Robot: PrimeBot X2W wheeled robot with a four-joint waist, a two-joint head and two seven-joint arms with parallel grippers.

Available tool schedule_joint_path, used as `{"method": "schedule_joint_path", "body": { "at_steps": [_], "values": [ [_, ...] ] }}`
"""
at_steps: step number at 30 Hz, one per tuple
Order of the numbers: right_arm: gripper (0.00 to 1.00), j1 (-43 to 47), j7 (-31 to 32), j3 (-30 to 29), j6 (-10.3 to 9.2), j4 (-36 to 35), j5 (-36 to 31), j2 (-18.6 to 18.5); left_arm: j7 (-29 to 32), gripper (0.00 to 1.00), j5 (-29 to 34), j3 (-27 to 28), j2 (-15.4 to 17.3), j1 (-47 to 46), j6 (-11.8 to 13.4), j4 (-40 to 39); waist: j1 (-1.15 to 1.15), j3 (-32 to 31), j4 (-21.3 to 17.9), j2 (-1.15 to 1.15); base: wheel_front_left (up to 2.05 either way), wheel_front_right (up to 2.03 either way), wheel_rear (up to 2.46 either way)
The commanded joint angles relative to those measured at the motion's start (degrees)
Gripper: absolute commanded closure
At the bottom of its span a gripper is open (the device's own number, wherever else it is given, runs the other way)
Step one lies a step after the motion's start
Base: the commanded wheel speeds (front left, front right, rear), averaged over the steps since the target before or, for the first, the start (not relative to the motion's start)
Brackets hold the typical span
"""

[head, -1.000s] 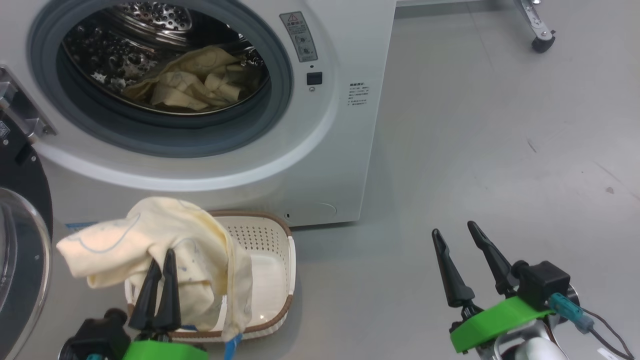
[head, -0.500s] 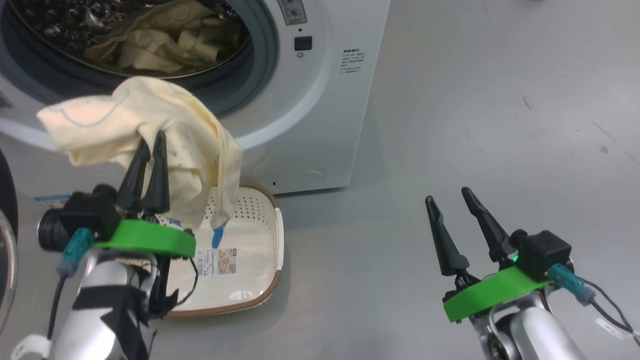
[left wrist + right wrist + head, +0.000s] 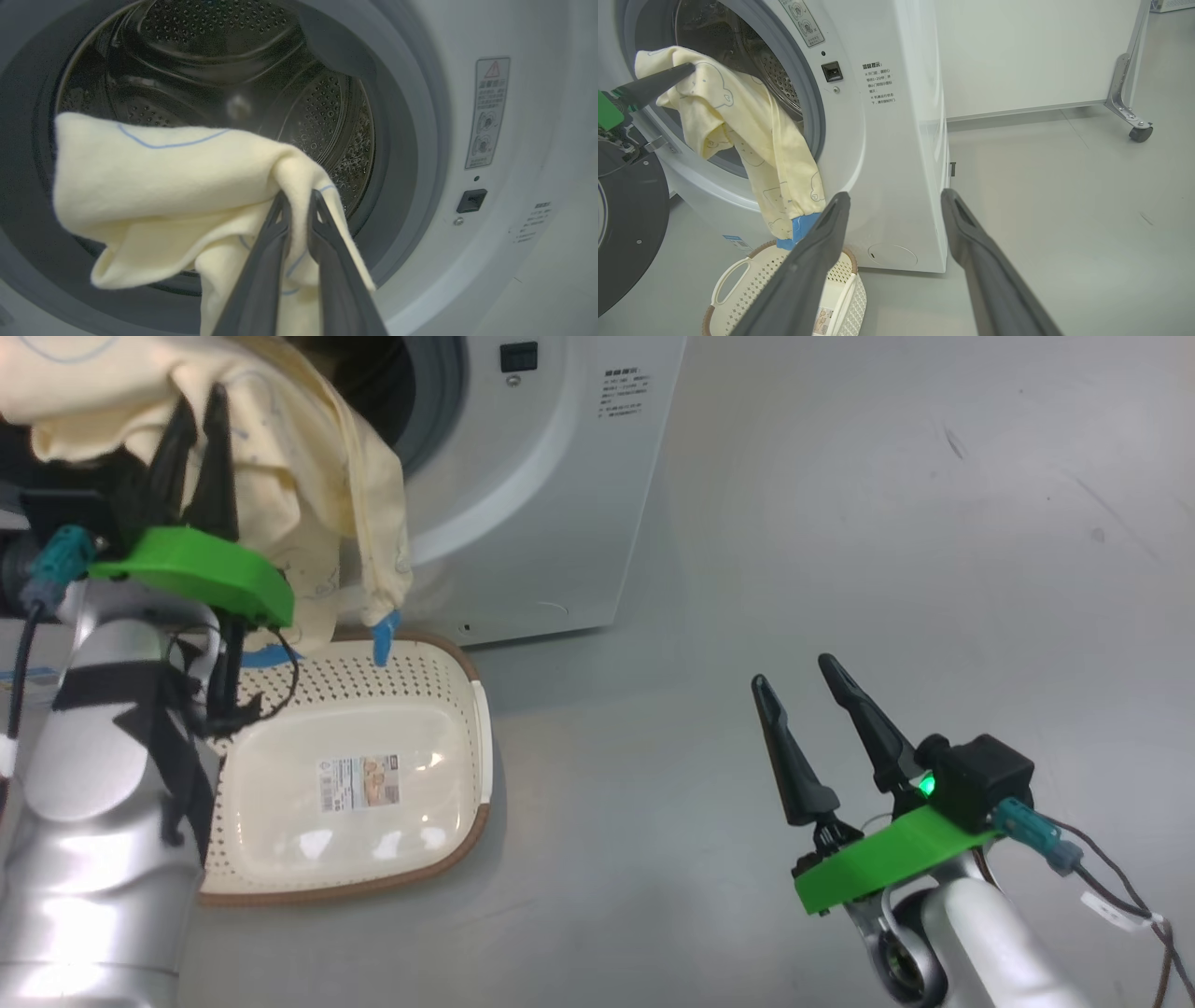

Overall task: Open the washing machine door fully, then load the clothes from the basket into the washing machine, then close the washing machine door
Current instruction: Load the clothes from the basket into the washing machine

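Head view: the left gripper (image 3: pixel 198 406), pinched narrow on the pale yellow clothes (image 3: pixel 308 495), has lifted them since a second ago out of the basket (image 3: pixel 481 728) to the washing machine (image 3: pixel 560 476) opening, while the right gripper (image 3: pixel 792 671) hangs wide open over the grey floor (image 3: pixel 840 523). Left wrist view: the fingers clamp a fold of fabric just before the metal drum (image 3: pixel 210 70). Right wrist view: the clothes dangle just above the basket, the washing machine door (image 3: pixel 626 224) stands open at left, and a white panel (image 3: pixel 1017 56) on a caster (image 3: pixel 1139 134) stands behind.
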Motion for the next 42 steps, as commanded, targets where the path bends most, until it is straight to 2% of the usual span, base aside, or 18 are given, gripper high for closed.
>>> {"method": "schedule_joint_path", "body": {
  "at_steps": [1, 6, 13, 26, 34, 42],
  "values": [
    [0.00, -2.32, -0.37, 1.41, 0.10, -1.96, 0.44, -0.49, -0.10, 1.00, 0.41, 1.99, 2.59, -3.58, 0.26, -1.09, -0.01, 2.51, -1.24, 0.00, 0.00, 0.00, 0.00],
    [0.00, -6.12, -0.37, 4.08, 0.10, -2.66, 1.14, -0.49, -0.99, 1.00, 1.42, 1.82, 4.23, -13.28, 0.75, 5.49, -0.01, 9.68, -3.23, 0.00, 0.00, 0.00, 0.00],
    [0.00, -9.17, -0.37, 6.43, 0.10, -3.23, 1.91, -0.49, -1.93, 1.00, 2.98, 1.15, 6.75, -21.94, 1.27, 11.91, -0.01, 15.77, -5.14, 0.00, 0.00, 0.00, 0.00],
    [0.00, -7.92, -0.37, 8.45, 0.10, -2.80, 2.13, -0.49, -3.66, 1.00, 4.56, 0.03, 10.55, -33.02, 2.12, 21.80, -0.01, 18.22, -7.03, 0.00, 0.00, 0.00, 0.00],
    [0.00, -6.58, -0.37, 8.57, 0.10, -2.69, 1.36, -0.49, -4.55, 1.00, 5.11, -0.81, 10.90, -38.34, 3.29, 24.01, -0.01, 19.85, -7.60, 0.00, 0.00, 0.00, 0.00],
    [0.00, -5.46, -0.37, 8.67, 0.10, -2.98, 1.39, -0.49, -4.97, 1.00, 5.25, -0.80, 11.41, -39.41, 4.75, 22.35, -0.01, 21.09, -8.31, 0.00, 0.00, 0.00, 0.00]
  ]
}}
